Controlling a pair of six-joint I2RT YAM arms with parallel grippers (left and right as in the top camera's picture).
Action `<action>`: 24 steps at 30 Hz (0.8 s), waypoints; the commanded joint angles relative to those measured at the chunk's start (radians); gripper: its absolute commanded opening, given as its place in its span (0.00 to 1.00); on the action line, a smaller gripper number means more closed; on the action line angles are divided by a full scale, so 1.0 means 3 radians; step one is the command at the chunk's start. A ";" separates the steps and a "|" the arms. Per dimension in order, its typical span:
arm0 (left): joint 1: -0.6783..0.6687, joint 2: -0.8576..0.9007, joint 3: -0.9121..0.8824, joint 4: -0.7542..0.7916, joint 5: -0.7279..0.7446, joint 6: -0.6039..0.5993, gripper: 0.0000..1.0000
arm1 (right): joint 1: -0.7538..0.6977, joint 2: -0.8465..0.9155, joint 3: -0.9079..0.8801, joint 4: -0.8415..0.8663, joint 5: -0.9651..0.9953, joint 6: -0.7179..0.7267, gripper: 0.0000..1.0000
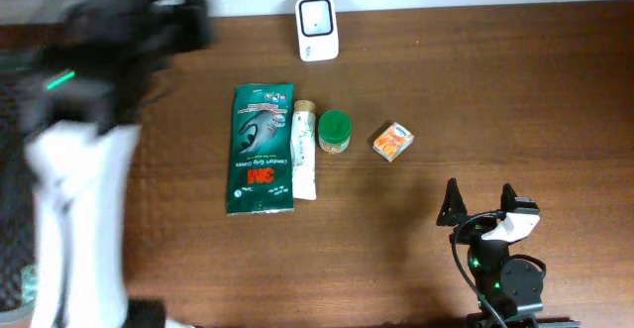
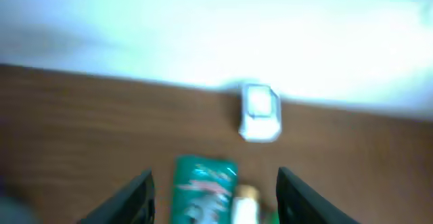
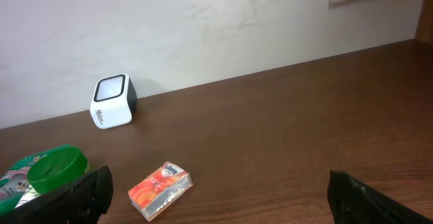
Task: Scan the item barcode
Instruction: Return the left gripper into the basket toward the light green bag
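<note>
The barcode scanner (image 1: 317, 29), a small white unit with a dark window on top, stands at the 12 o'clock edge of the brown bench (image 1: 495, 90), close to the pale wall (image 3: 203, 28). The goods lie in a row near the middle of the bench, at 6 o'clock from the scanner. A green 3M glove pack (image 1: 261, 150) lies flat at the 9 o'clock end. A white tube (image 1: 304, 155) lies lengthwise against its 3 o'clock side. A small jar (image 1: 335, 130) with a green lid comes next, just beside the tube's upper end. A little orange box (image 1: 393, 141) sits apart at the 3 o'clock end. Nothing touches the scanner, and none of the goods is lifted. The left arm (image 1: 79, 169) is a motion-blurred shape at 9 to 10 o'clock in the overhead view. In the equally blurred left wrist view, the left gripper (image 2: 214, 176) has its jaws released and parted. They hold nothing, and the glove pack and tube show on the bench between them, with the scanner beyond at 12 o'clock. The right gripper (image 1: 482, 209) sits low at about 5 o'clock, well apart from the box. Its jaws are spread wide and empty, pointing toward 12 o'clock.
</note>
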 commanded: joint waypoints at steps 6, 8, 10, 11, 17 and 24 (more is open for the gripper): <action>0.1962 -0.0380 -0.0025 -0.0744 -0.0135 -0.0397 0.61 | 0.0018 -0.0025 -0.0015 -0.0027 -0.0008 -0.0023 0.98; 0.2319 -0.0310 -0.0084 -0.0865 -0.0118 -0.0512 0.61 | 0.0018 -0.0025 -0.0015 -0.0027 -0.0008 -0.0023 0.98; 0.2539 -0.0235 -0.0161 -0.1008 -0.0095 -0.0528 0.61 | 0.0018 -0.0025 -0.0015 -0.0027 -0.0008 -0.0023 0.98; 0.2618 -0.0202 -0.0212 -0.1094 -0.0095 -0.0528 0.61 | 0.0018 -0.0025 -0.0015 -0.0027 -0.0008 -0.0023 0.98; 0.2950 -0.0055 -0.0916 -0.1226 -0.0097 -0.0530 0.59 | 0.0018 -0.0025 -0.0015 -0.0027 -0.0008 -0.0023 0.98; 0.3235 -0.0053 -0.2177 -0.0549 -0.0102 -0.0605 0.59 | 0.0018 -0.0025 -0.0015 -0.0027 -0.0008 -0.0023 0.98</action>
